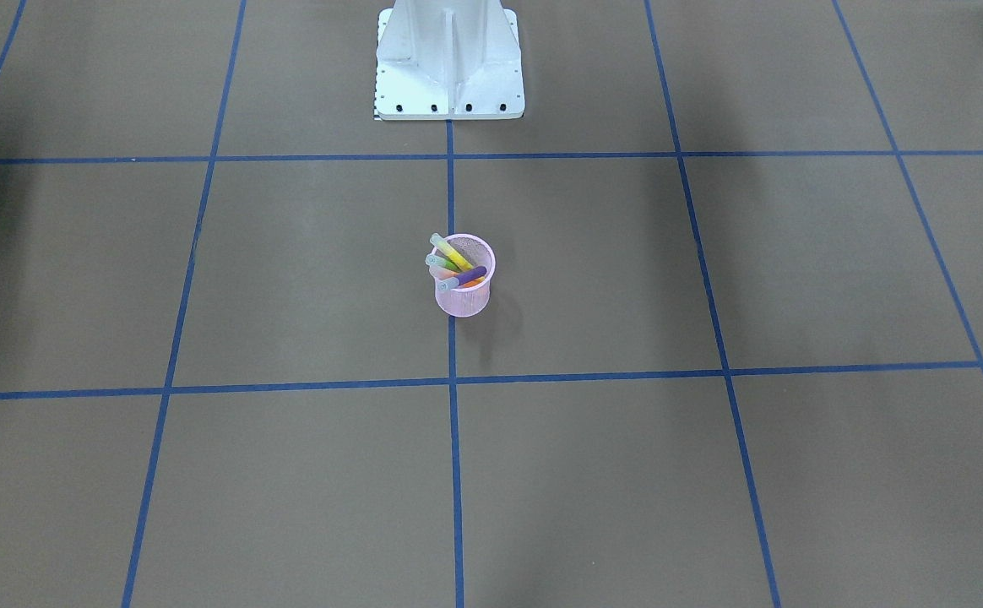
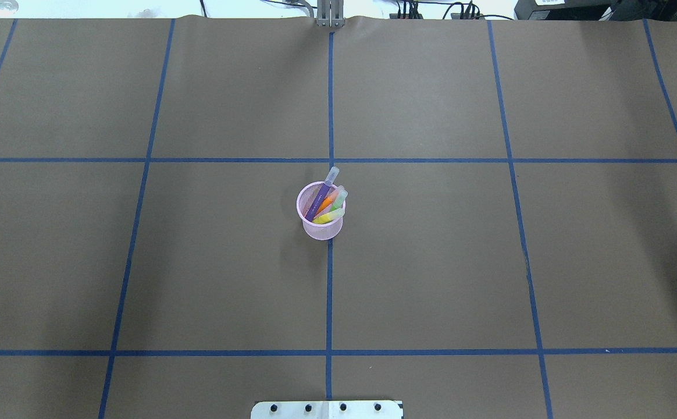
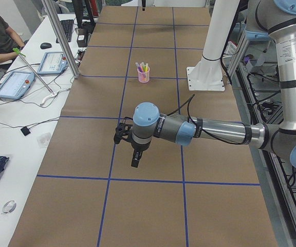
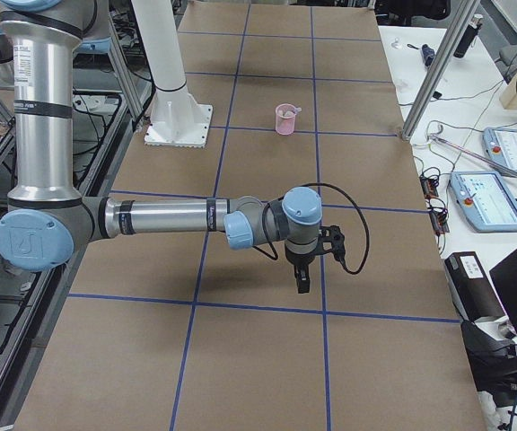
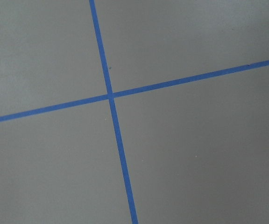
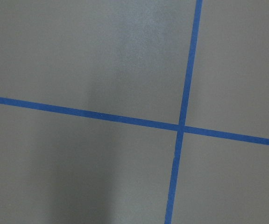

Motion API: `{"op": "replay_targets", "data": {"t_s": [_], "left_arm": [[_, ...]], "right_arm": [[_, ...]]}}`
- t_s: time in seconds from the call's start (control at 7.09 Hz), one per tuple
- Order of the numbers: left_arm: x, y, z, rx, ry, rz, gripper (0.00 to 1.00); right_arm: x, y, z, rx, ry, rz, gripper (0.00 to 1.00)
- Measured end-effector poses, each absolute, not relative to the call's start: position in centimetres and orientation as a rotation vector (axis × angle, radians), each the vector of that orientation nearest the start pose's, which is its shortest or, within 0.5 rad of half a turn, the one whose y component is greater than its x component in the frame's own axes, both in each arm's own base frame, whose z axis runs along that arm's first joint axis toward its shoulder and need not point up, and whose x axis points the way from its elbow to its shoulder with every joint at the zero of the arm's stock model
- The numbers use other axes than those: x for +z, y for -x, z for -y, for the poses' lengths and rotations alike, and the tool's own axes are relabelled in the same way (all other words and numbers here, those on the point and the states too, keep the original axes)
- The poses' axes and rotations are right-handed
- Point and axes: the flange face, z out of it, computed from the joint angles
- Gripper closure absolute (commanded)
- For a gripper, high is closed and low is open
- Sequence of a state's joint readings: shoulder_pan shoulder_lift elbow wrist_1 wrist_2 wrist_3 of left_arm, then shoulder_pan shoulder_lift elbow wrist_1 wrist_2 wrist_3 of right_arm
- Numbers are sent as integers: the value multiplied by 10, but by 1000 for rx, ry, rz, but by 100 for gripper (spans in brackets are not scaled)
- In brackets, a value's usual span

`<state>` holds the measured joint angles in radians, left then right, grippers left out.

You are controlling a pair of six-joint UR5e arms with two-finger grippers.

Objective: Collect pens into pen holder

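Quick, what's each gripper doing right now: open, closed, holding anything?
Left gripper: open or closed cannot be told, seen only from a side view; holding nothing.
Right gripper: open or closed cannot be told, seen only from a side view; holding nothing.

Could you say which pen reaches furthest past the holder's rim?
The purple pen: from overhead, its cap clears the pen holder; the others stick out less far.

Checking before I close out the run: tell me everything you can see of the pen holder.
The pen holder is a small, round, pale pink wire-mesh cup, slightly tapered, with a solid rim. It stands upright on the brown table, over a blue tape line near the middle. Four pens lean inside it, purple, orange, green and yellow, their pale caps past the rim. Nothing else touches it.
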<state>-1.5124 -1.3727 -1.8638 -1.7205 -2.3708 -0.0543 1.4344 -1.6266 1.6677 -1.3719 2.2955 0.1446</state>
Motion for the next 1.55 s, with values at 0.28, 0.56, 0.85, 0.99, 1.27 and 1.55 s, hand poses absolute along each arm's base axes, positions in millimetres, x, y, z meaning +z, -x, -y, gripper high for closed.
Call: {"op": "replay_targets", "data": {"t_s": [0.28, 0.56, 0.85, 0.99, 1.27, 1.55], "left_arm": [[597, 35, 440, 81, -134, -826, 1], [609, 35, 451, 63, -101, -818, 1], [612, 36, 457, 54, -82, -785, 1], [612, 38, 459, 55, -86, -756, 1], [619, 40, 460, 48, -77, -731, 0], [623, 40, 460, 40, -64, -732, 0]], "right_arm": [[613, -7, 490, -69, -133, 756, 0], [601, -10, 498, -61, -108, 769, 0], [595, -14, 507, -100, -76, 758, 0], [595, -18, 509, -123, -68, 750, 0], [601, -23, 506, -142, -60, 737, 0], [610, -24, 501, -141, -50, 736, 0]]}}
